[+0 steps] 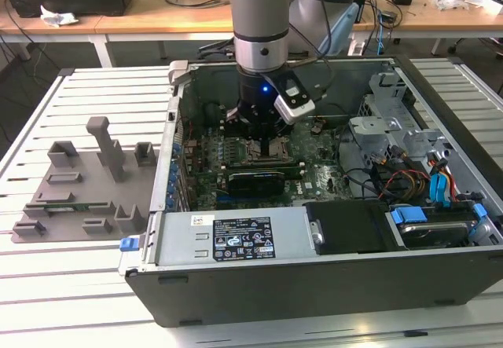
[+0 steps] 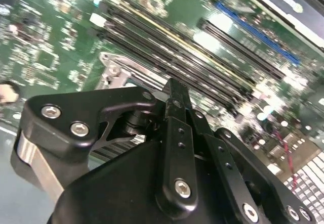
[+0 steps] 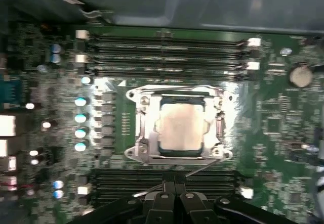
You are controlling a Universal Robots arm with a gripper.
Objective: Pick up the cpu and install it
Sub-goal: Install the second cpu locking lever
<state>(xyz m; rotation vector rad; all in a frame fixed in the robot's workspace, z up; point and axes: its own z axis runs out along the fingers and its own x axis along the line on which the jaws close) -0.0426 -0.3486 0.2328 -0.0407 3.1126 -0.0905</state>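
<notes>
The cpu (image 3: 181, 128), a flat silver-grey square, lies inside the metal-framed socket (image 3: 136, 133) on the green motherboard (image 3: 283, 133). In the first wrist view my gripper (image 3: 174, 187) hovers beside the socket's edge, its two black fingers pressed together with nothing between them. The second wrist view shows the gripper (image 2: 174, 90) close above the board, with the socket frame (image 2: 114, 67) just past its tip. In the exterior view the gripper (image 1: 263, 134) reaches down into the open computer case (image 1: 314, 285), over the socket (image 1: 259, 157).
Black memory slots (image 3: 167, 49) run along both sides of the socket. A black card (image 1: 255, 181), a power supply (image 1: 236, 238), drive bays and coloured cables (image 1: 424, 183) crowd the case. A grey fixture plate (image 1: 78, 191) with blocks lies on the slatted table at the exterior view's left.
</notes>
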